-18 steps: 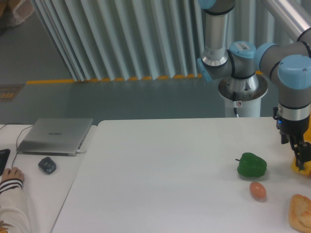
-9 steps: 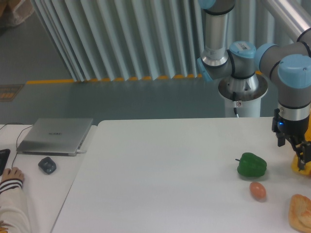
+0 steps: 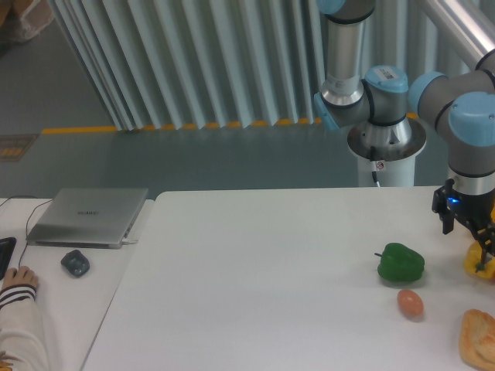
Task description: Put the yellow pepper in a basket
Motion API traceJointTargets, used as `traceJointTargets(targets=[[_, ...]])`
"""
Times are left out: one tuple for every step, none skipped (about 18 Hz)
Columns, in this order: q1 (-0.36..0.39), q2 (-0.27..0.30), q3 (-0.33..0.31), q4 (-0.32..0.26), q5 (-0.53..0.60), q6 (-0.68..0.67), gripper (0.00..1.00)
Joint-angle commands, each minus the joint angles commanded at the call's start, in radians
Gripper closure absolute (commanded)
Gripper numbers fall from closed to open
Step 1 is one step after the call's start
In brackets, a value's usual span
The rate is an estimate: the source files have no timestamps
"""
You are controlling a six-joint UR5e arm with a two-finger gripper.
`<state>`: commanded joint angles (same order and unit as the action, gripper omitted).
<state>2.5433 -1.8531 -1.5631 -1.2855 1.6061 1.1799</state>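
Observation:
The yellow pepper [image 3: 471, 263] lies at the table's far right edge, only partly in view. My gripper [image 3: 483, 258] points down right at it, with one dark finger [image 3: 486, 249] in front of the pepper. The frame's edge cuts off the rest, but the jaws are open, not closed on it. No basket is in view.
A green pepper [image 3: 401, 262] lies left of the gripper. A small orange-red egg-like thing [image 3: 410, 302] is in front of it, and a tan bread-like lump [image 3: 478, 338] at the bottom right. A laptop [image 3: 87, 216], a mouse [image 3: 75, 263] and a person's hand [image 3: 18, 278] are at the left.
My wrist has shifted a little to the right and turned over the yellow pepper. The pepper and the other things have not moved.

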Motion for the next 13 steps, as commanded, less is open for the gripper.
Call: traceJointTargets(targets=[[0.000, 0.000, -0.006, 0.000, 0.000, -0.026, 0.00], [-0.002, -0.002, -0.011, 0.002, 0.000, -0.049, 0.00], [-0.005, -0.002, -0.017, 0.002, 0.002, -0.075, 0.00], [-0.005, -0.003, -0.023, 0.006, 0.000, -0.103, 0.00], [-0.005, -0.005, -0.028, 0.008, -0.002, -0.135, 0.00], [-0.005, -0.006, -0.032, 0.009, -0.003, -0.170, 0.00], [-0.005, -0.008, -0.037, 0.012, -0.005, -0.207, 0.00], [-0.005, -0.009, -0.041, 0.014, -0.005, -0.230, 0.00], [-0.005, -0.011, -0.048, 0.017, -0.003, -0.239, 0.00], [-0.002, -0.011, -0.051, 0.018, -0.005, -0.240, 0.00], [0.000, -0.011, -0.052, 0.024, -0.005, -0.241, 0.00], [0.000, -0.012, -0.052, 0.035, -0.003, -0.241, 0.00], [0.000, -0.012, -0.057, 0.052, -0.003, -0.241, 0.00]])
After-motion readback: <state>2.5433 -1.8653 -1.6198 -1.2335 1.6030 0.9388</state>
